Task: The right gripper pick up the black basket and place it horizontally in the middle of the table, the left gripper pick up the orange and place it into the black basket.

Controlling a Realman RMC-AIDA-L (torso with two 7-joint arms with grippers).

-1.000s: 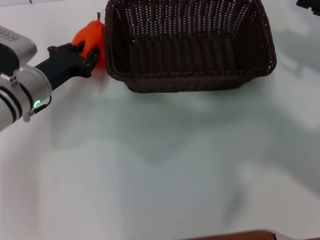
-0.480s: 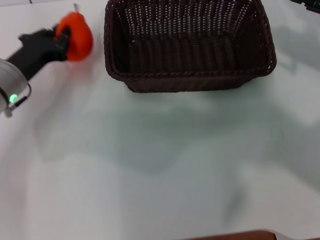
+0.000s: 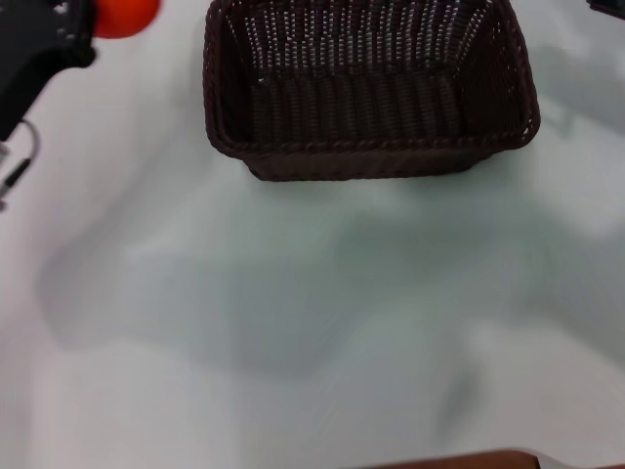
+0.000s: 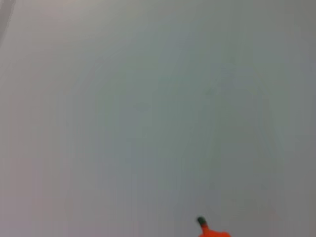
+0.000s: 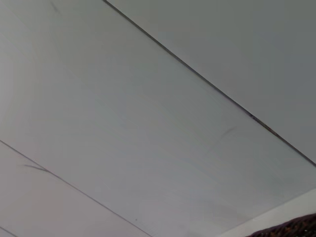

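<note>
The left gripper (image 3: 73,29), cropped at the upper left of the head view, pinches the orange (image 3: 124,15), which the top edge cuts off. The black basket (image 3: 366,88) sits at top centre on the tabletop (image 3: 293,322), open white surface below it. A sliver of the right gripper (image 3: 607,6) shows at upper right; whether it is spread I cannot tell.

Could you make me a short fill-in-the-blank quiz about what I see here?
1. The left end effector holds the ____ fruit beside the basket.
2. The basket contains ____.
3. The basket stands on a ____ table.
4. In the left wrist view, the fruit's dark ____ pokes up from it.

Missing words: orange; nothing; white; stem
</note>
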